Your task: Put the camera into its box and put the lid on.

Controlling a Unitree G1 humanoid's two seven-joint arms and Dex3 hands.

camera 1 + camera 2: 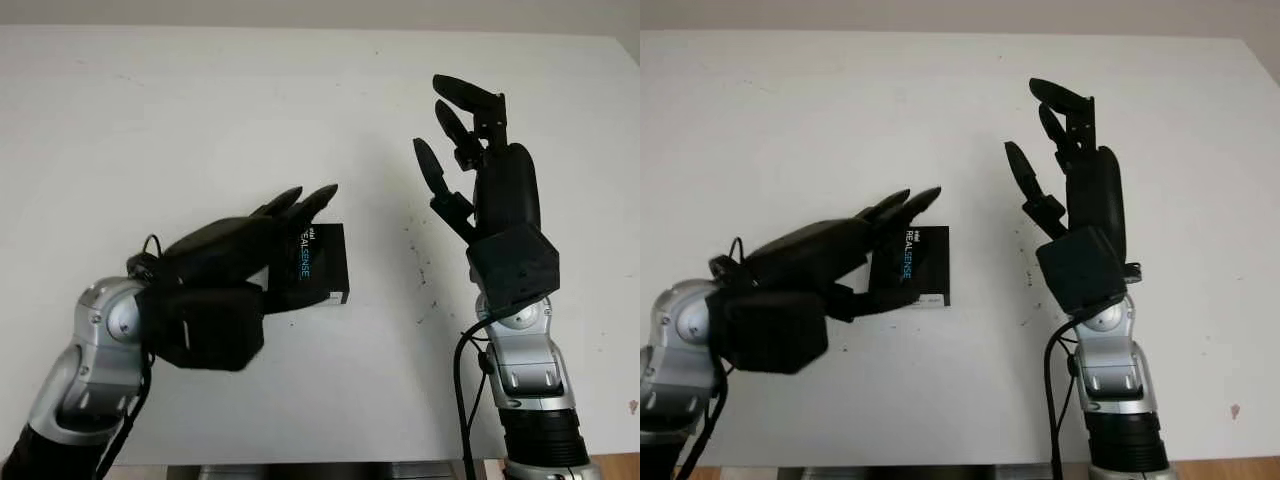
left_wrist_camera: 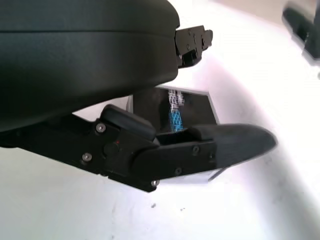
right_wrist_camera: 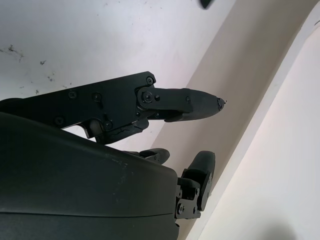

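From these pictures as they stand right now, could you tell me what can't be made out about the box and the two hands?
- Black box: head views, the left hand covers its near side; whether the fingers grip or merely touch it is unclear.
- Box contents: no opening faces any view, so whether the camera is inside is unknown.
- Box lettering: left wrist view, blurred, partly behind a finger.
- Right hand: open, raised above the table.
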